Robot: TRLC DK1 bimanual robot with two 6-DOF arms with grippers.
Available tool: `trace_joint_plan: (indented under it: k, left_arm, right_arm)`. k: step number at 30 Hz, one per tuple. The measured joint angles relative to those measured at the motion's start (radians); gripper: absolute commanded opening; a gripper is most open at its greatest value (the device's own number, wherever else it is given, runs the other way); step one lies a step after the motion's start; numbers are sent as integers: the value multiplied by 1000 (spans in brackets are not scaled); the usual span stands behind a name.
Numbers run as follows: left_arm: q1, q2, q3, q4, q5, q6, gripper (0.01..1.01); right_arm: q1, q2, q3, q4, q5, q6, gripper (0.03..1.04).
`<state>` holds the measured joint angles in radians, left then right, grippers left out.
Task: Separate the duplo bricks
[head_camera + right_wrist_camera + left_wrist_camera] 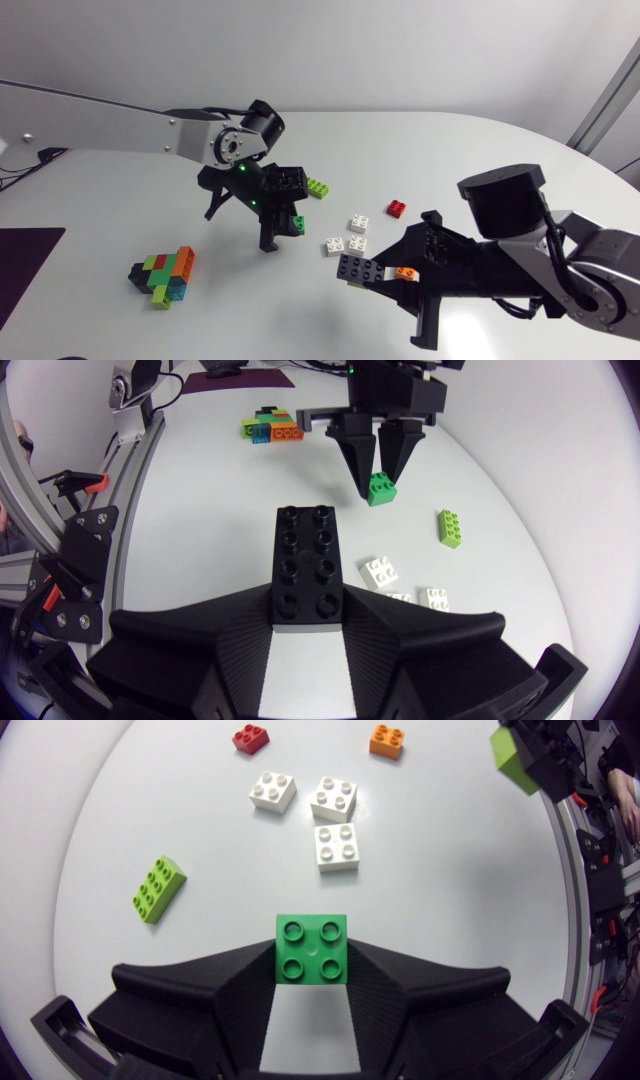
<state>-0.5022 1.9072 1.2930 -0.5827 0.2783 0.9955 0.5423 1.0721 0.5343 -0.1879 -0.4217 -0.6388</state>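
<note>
My left gripper (285, 228) points down at mid-table and is shut on a green square brick (297, 222). The left wrist view shows the green brick (312, 948) pinched between the fingertips of the left gripper (312, 975). My right gripper (368, 275) is shut on a long black brick (359, 267) near the table's front. In the right wrist view the black brick (305, 565) sticks out ahead of the right gripper (305, 615), with the left gripper (378, 468) and green brick (379, 490) beyond it. A joined stack of coloured bricks (163, 275) lies at the front left.
Loose bricks lie between the arms: three white ones (358, 223) (334, 245) (357, 243), a red one (397, 208), a lime one (319, 187) and an orange one (405, 272) beside the right gripper. A dark mat (28, 265) covers the table's left edge.
</note>
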Motion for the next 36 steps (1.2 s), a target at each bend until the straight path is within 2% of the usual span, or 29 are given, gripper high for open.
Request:
trace_joint_plan:
  k: [13, 17, 19, 21, 24, 29, 36]
  left_arm:
    - [59, 137, 6, 41, -24, 2, 385]
    - [59, 153, 22, 42, -21, 3, 679]
    - [59, 153, 22, 49, -22, 3, 859]
    - [61, 153, 23, 48, -22, 3, 920]
    - [63, 143, 23, 29, -20, 3, 941]
    - [67, 49, 23, -55, 102, -4, 966]
    - [45, -143, 72, -174, 401, -96, 972]
  right_arm:
    - [-13, -28, 8, -23, -25, 15, 275]
    - [-15, -28, 9, -23, -36, 22, 275]
    - [-21, -28, 11, -23, -47, 23, 275]
    - [-33, -28, 15, -23, -58, 26, 275]
    - [-58, -28, 27, -26, -87, 27, 275]
    - [-127, -28, 50, -34, -187, 42, 275]
    - [-230, -28, 86, -37, -365, 114, 275]
